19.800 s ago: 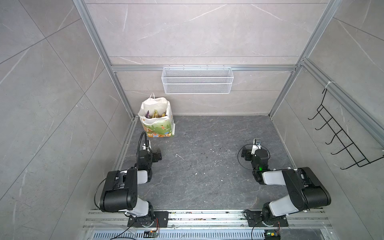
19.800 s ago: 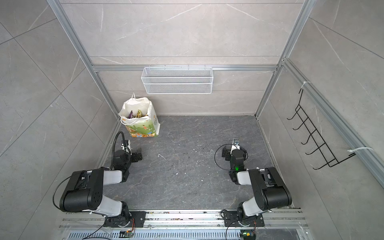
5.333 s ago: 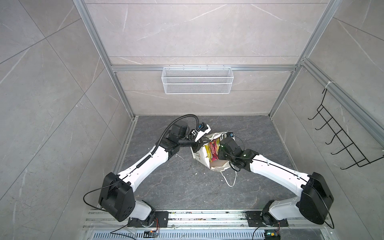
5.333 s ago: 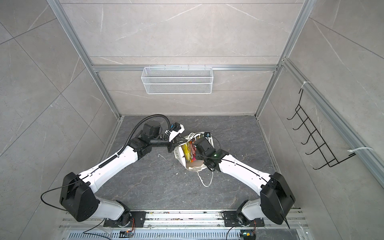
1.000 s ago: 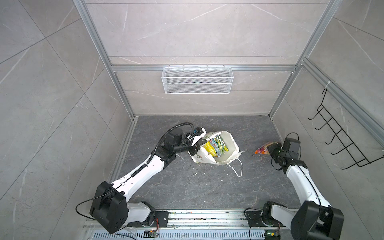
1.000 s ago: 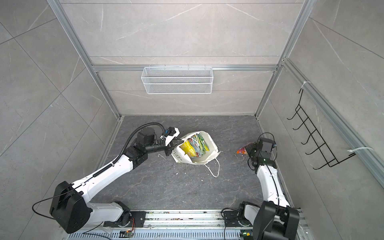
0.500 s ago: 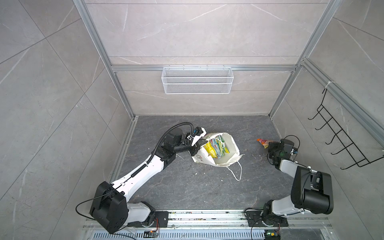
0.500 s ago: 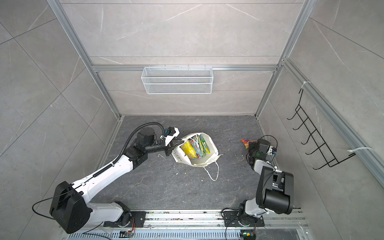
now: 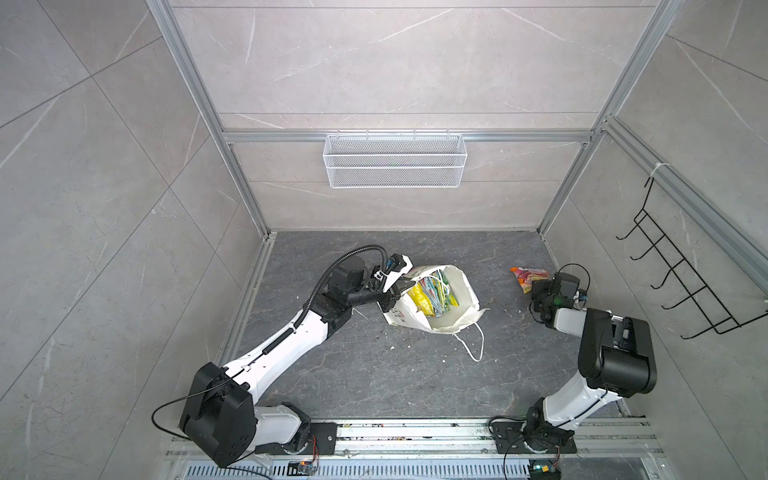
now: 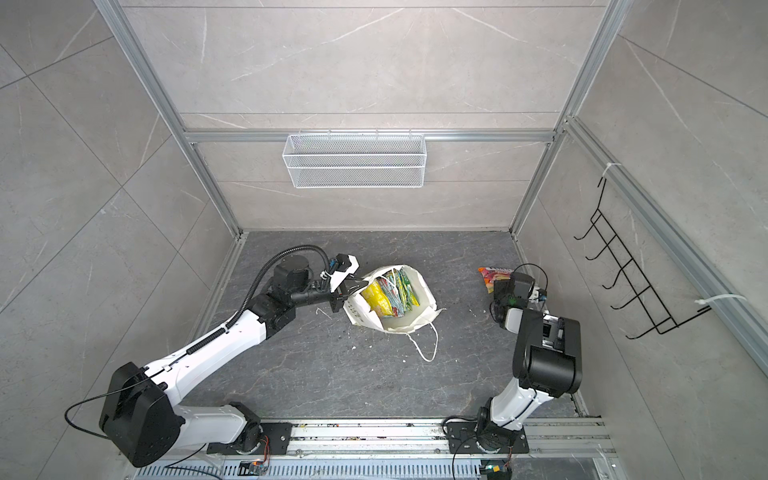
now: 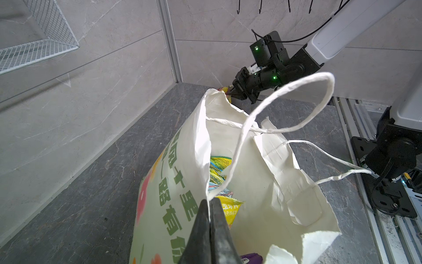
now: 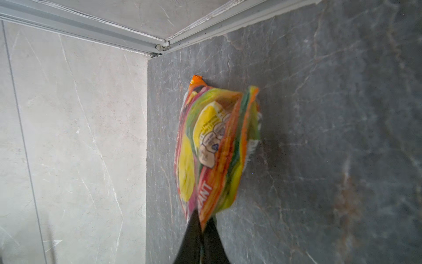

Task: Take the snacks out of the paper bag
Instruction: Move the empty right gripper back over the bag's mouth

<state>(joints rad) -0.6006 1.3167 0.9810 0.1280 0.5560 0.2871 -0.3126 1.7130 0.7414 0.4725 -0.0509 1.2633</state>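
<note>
Red-pink packet point(image 12: 212, 146) is being pinched by right hand point(image 12: 203, 219) near far-right corner of table point(image 9: 374, 374) | paper bag point(image 9: 461, 301) rim is being clamped by left hand point(image 11: 209, 202) | low, flat release is being advised

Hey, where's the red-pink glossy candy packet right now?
In both top views the red-pink glossy candy packet is far right by the side wall, clear of the white paper carrier bag, its edge pinched in the right hand.

purple packet point(image 11: 251, 259): mostly cut off by the picture's edge
red-pink packet point(image 12: 214, 146): blurred, print mostly unreadable
snacks point(image 9: 428, 297) in paper bag point(image 9: 465, 291): overlapping, count unclear
</note>
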